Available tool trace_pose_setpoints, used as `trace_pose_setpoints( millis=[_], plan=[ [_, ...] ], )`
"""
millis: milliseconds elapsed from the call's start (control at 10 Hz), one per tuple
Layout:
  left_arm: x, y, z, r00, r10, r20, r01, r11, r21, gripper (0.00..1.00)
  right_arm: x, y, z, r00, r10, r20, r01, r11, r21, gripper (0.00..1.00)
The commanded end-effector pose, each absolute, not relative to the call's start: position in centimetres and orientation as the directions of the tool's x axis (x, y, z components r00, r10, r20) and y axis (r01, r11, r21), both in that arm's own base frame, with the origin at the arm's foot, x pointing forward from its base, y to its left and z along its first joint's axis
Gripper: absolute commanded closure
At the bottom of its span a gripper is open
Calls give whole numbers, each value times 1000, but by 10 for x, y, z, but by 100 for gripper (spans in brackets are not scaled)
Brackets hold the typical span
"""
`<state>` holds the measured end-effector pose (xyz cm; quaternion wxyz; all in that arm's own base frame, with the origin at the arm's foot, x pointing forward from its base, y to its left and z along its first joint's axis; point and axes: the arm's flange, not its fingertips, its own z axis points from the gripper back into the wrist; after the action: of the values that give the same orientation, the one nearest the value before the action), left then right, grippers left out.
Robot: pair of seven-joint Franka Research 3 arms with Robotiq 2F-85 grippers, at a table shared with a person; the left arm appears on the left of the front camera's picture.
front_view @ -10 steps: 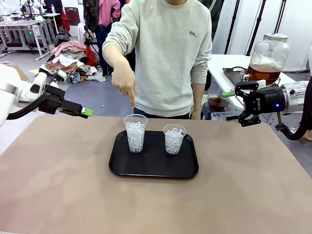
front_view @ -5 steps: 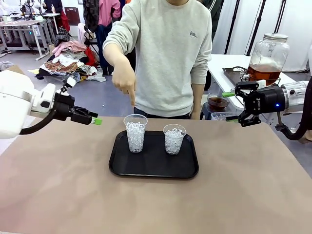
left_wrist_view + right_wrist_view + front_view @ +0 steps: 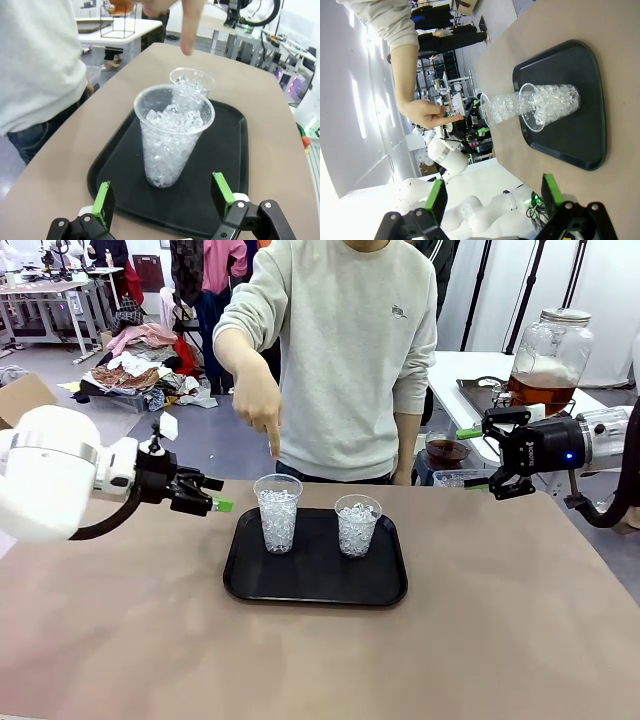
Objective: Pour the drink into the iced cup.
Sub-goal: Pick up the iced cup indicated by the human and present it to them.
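Two clear cups filled with ice stand on a black tray (image 3: pixel 250 580). The person's hand (image 3: pixel 262 420) points a finger down over the left iced cup (image 3: pixel 278 513); the right one (image 3: pixel 357 525) stands beside it. The drink (image 3: pixel 540 392) is amber liquid in a big glass jar on a side table at the far right. My left gripper (image 3: pixel 218 494) is open, just left of the tray, facing the near iced cup (image 3: pixel 172 135), with its pads (image 3: pixel 104 197) apart. My right gripper (image 3: pixel 472 458) hangs open right of the tray, near the jar.
In the right wrist view both cups (image 3: pixel 540 105) lie ahead on the tray (image 3: pixel 592 105), with the pointing hand (image 3: pixel 427 114) beyond. A small bowl of dark liquid (image 3: pixel 446 449) sits behind the table's far right edge. The brown tabletop (image 3: pixel 300 660) lies bare in front.
My left arm has swung in from the far left toward the tray, lowering its open gripper close to the left cup. The right arm and the pointing hand have stayed put.
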<state>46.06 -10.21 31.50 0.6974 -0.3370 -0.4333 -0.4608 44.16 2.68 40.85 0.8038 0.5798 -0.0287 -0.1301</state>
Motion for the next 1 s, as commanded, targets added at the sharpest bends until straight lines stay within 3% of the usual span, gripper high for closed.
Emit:
trace_pose_setpoints(
  millis=[0, 900],
  plan=[
    [460, -107, 307, 183, -372, 910, 939, 341, -49, 0, 442, 27, 410, 964, -244, -102, 174, 294, 940, 0],
    [459, -109, 307, 203, -367, 908, 940, 333, -75, 0, 442, 27, 410, 964, -244, -102, 174, 294, 940, 0]
  ],
)
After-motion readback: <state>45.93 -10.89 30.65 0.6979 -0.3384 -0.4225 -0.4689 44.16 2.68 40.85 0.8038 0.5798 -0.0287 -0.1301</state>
